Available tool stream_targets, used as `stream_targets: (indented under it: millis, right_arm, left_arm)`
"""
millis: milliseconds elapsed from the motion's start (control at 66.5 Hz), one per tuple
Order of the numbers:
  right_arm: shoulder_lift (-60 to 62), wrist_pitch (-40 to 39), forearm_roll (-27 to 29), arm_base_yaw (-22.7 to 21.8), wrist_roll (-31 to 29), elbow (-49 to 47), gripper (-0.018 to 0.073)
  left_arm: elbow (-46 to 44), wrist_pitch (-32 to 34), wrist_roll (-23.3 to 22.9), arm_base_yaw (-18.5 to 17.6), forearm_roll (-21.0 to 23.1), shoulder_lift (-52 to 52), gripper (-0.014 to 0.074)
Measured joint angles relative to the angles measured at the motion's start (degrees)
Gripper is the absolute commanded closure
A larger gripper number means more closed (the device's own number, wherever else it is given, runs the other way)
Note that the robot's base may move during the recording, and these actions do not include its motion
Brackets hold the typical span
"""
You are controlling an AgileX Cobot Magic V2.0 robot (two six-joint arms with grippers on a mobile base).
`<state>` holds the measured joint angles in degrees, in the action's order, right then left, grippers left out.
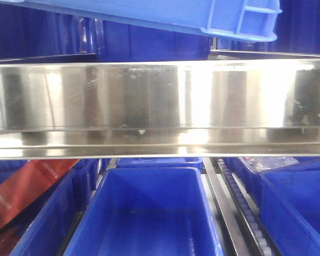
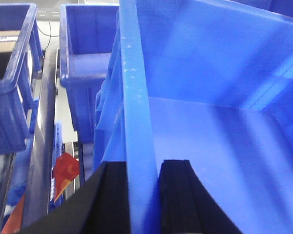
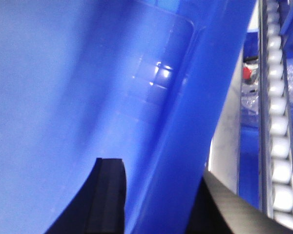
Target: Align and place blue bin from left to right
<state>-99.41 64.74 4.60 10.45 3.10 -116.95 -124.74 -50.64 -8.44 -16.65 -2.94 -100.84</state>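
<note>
The blue bin [image 1: 240, 21] hangs tilted above the steel shelf beam, with only its ribbed rim and underside showing at the top of the front view. In the left wrist view my left gripper [image 2: 142, 195] is shut on the blue bin's [image 2: 210, 97] left wall, one black finger outside and one inside. My right gripper [image 3: 161, 200] is shut on the opposite wall of the blue bin [image 3: 63, 97], again with a finger on each side. The bin's inside looks empty.
A shiny steel shelf beam [image 1: 160, 106] spans the front view. Below it sit other blue bins [image 1: 149, 213], a red package [image 1: 26, 186] and a roller track [image 1: 245, 213]. Two more blue bins [image 2: 88, 58] stand beyond the left gripper. White rollers [image 3: 278, 122] run to the right.
</note>
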Motion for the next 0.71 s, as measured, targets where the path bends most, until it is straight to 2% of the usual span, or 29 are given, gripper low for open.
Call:
stream_targets:
  millis: [707]
  right_arm:
    - [0.0,0.0,0.0,0.0,0.0,0.0,0.0629]
  left_arm:
    - [0.0,0.0,0.0,0.0,0.0,0.0,0.0708]
